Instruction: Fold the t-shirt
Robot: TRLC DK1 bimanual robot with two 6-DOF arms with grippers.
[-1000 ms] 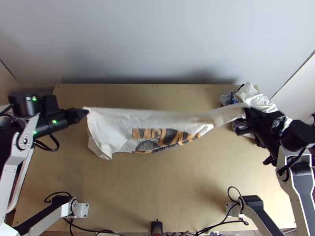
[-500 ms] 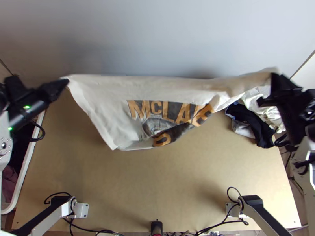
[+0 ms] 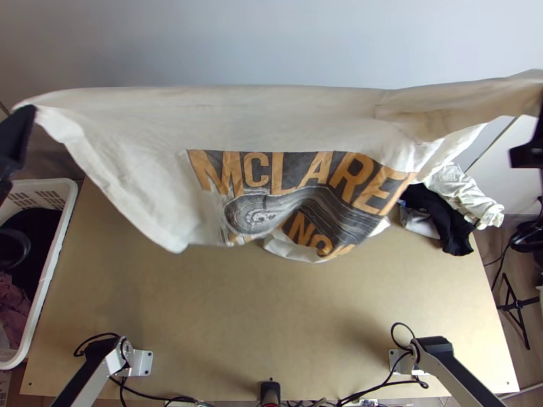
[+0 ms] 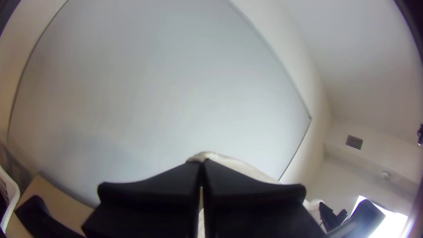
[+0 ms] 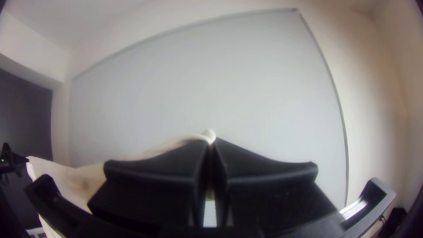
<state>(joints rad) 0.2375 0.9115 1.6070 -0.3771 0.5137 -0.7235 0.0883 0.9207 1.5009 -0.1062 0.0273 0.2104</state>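
High above the table, the white t-shirt [image 3: 292,115] with its orange and dark print hangs stretched between both grippers, its lower part drooping in folds. At the far left of the top view, my left gripper [image 3: 28,112] is at one end of the cloth's upper edge. In the left wrist view the left gripper [image 4: 201,162] is shut on a bit of the white cloth. My right gripper [image 3: 537,146] is at the other end, by the top view's right edge. The right wrist view has the right gripper [image 5: 212,140] shut on cloth too.
White and dark clothes [image 3: 444,203] lie heaped at the table's back right corner. A white basket [image 3: 51,271] with dark and pink cloth stands beyond the table's left edge. Bare wood [image 3: 271,319] spans the near part of the table.
Both grippers have risen and moved apart, the left one leftward and the right one rightward. The shirt has come up with them, stretched wider, and more of its print is showing.
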